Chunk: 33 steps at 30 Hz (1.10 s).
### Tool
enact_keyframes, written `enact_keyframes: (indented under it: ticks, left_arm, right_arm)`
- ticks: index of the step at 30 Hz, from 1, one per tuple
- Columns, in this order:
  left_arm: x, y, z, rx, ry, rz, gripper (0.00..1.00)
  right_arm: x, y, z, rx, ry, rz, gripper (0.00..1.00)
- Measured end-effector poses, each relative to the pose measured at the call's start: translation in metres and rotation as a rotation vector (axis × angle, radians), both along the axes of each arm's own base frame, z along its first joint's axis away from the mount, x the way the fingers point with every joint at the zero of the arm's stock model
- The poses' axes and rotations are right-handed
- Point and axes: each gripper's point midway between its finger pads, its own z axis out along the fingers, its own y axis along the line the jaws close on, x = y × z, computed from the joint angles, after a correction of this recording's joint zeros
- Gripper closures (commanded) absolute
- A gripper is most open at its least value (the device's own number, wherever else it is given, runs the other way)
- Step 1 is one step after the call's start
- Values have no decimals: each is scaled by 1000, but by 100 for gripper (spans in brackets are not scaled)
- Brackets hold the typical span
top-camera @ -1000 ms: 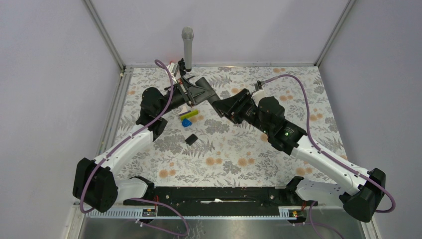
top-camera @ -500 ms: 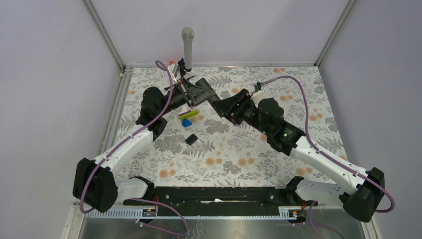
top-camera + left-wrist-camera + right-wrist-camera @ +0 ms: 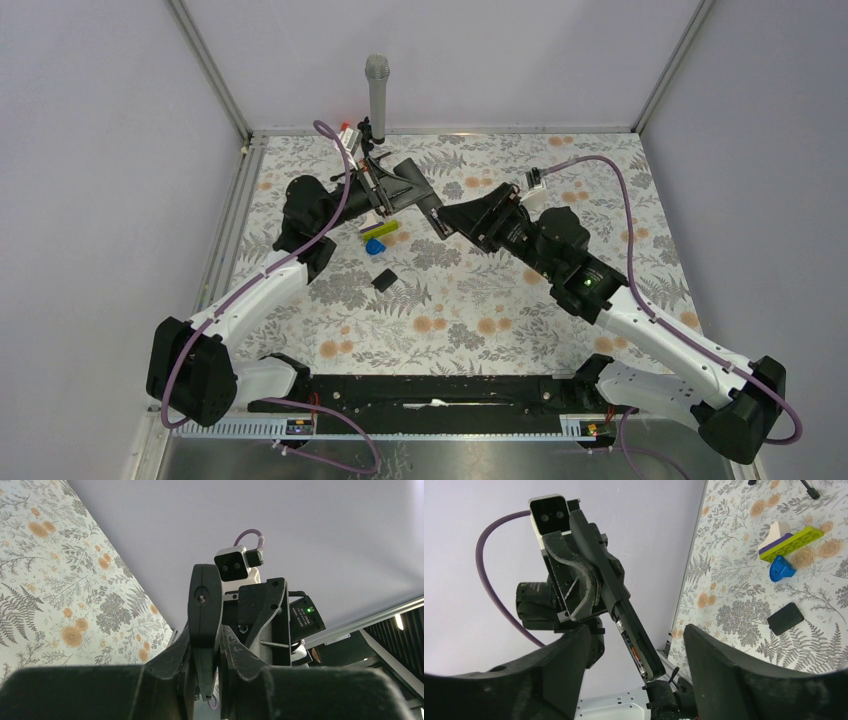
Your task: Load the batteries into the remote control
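Note:
My left gripper (image 3: 398, 188) is shut on the remote control (image 3: 420, 200), a slim black bar held in the air above the back of the table. In the left wrist view the remote (image 3: 204, 605) stands edge-on between my fingers (image 3: 206, 652). My right gripper (image 3: 447, 218) is open, and the remote's free end lies between its fingers without touching them. In the right wrist view (image 3: 639, 680) the remote (image 3: 624, 615) shows its open compartment with a battery (image 3: 637, 657) in it. The small flat black square piece (image 3: 382, 279) lies on the table (image 3: 785, 618).
A grey microphone (image 3: 376, 95) stands on its stand at the back edge. A yellow-green block (image 3: 381, 231) and a blue piece (image 3: 374, 246) lie under the left gripper; they also show in the right wrist view (image 3: 791, 543). Metal frame rails border the floral table (image 3: 480, 320).
My right arm has shifted to the right and its wrist has turned, while its fingers stay by the remote's end. The left arm and the remote have held still.

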Motion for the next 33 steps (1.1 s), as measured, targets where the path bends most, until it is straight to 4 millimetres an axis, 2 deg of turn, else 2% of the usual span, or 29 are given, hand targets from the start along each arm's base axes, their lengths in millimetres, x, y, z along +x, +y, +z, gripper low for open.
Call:
enact_keyframes:
  ticks: [8,15,17,18,21,24,27,30,33]
  left_arm:
    - [-1,0,-1,1,-8,-6,100]
    - [0,0,-3,-1,5,-8,100]
    - [1,1,-3,0,7,-3,100]
    - [2,1,-3,0,7,-2,100]
    - [3,1,-5,8,0,3,100]
    - [5,2,-12,40,-8,17,100]
    - [8,4,-28,102,10,45,100]
    - [11,10,-40,158,30,73,100]
    - [15,23,-50,213,35,120,100]
  right_arm:
    - [-6,5,-16,-17,4,44,58]
    - [-5,8,-14,-5,-9,61,64]
    - [-4,10,-14,-2,-9,65,61]
    - [-4,10,-14,-2,-9,65,55]
    - [-3,11,-16,-5,-3,69,25]
    - [-5,12,-21,-31,-8,89,9]
    - [-7,12,-22,-73,-30,106,6]
    - [-7,9,-20,-130,-72,111,7]
    - [-1,-4,-28,-230,-97,76,11]
